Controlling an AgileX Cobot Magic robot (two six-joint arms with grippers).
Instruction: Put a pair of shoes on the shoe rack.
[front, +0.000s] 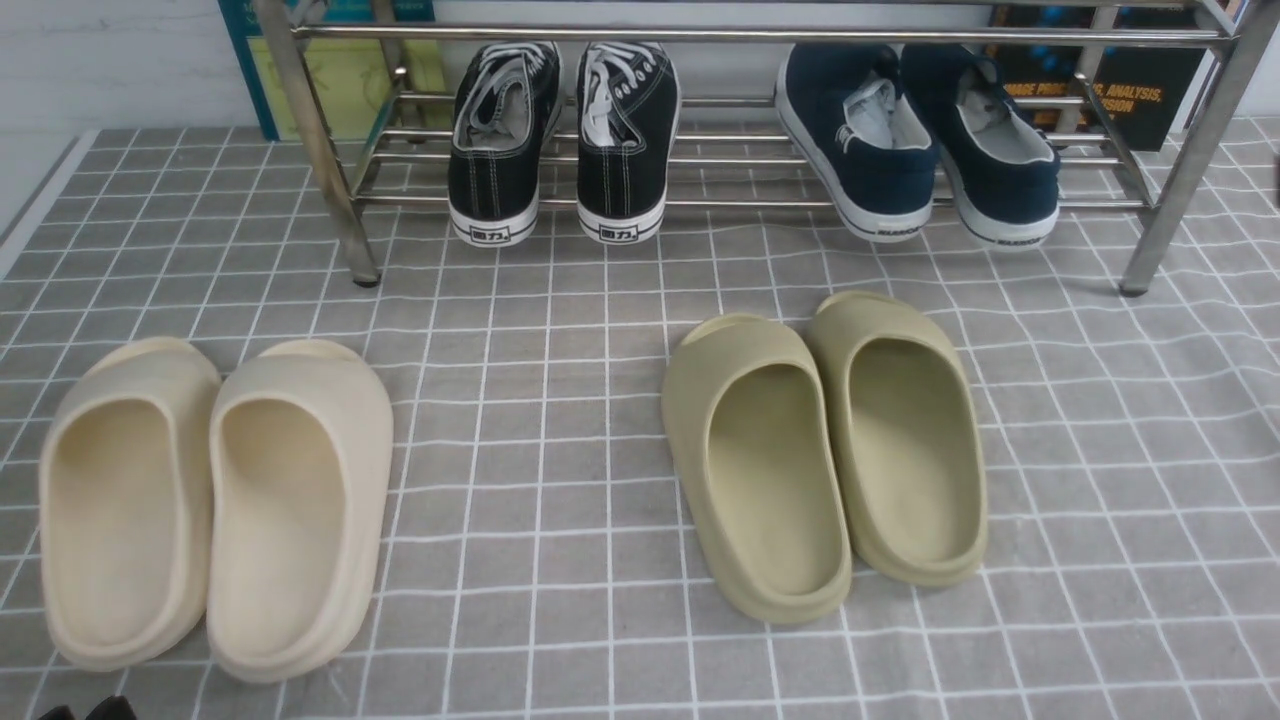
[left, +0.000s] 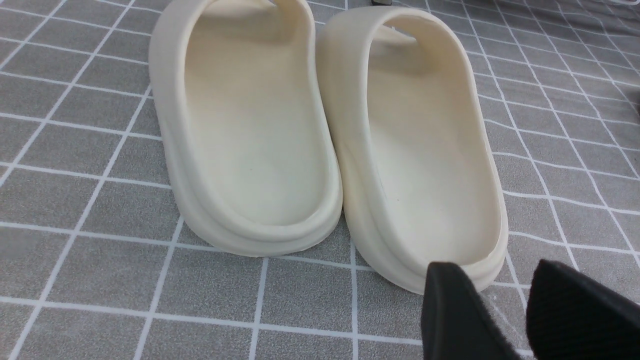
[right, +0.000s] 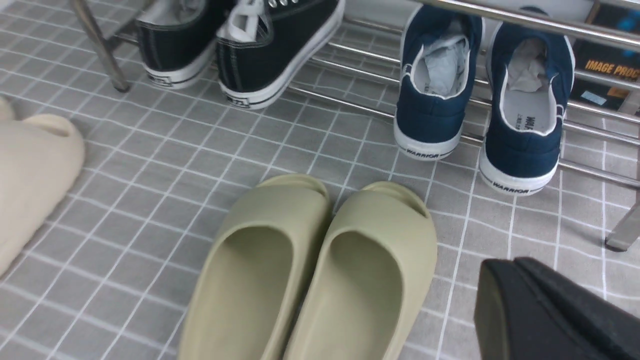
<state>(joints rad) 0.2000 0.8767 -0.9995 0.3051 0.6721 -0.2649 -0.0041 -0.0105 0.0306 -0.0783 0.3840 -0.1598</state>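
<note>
The pair of shoes, two navy slip-ons (front: 862, 160) (front: 1003, 165) with white soles, lies side by side on the lower tubes of the shoe rack (front: 720, 203). They are at its right end, heels jutting over the front tube. The right wrist view shows both shoes (right: 432, 100) (right: 527, 120) on the rack (right: 345, 102), with my right gripper (right: 515, 267) shut, empty, and well back from them over the cloth. My left gripper (left: 497, 272) is open and empty, its fingers (left: 452, 310) just behind the heel of a cream slipper (left: 425, 150).
Black lace-up sneakers (front: 560, 140) occupy the rack's left half. A cream slipper pair (front: 215, 500) lies front left on the grey checked cloth (front: 540, 420), and an olive pair (front: 825, 450) lies in front of the navy shoes. Rack legs (front: 1185, 170) (front: 320, 150) stand at either side.
</note>
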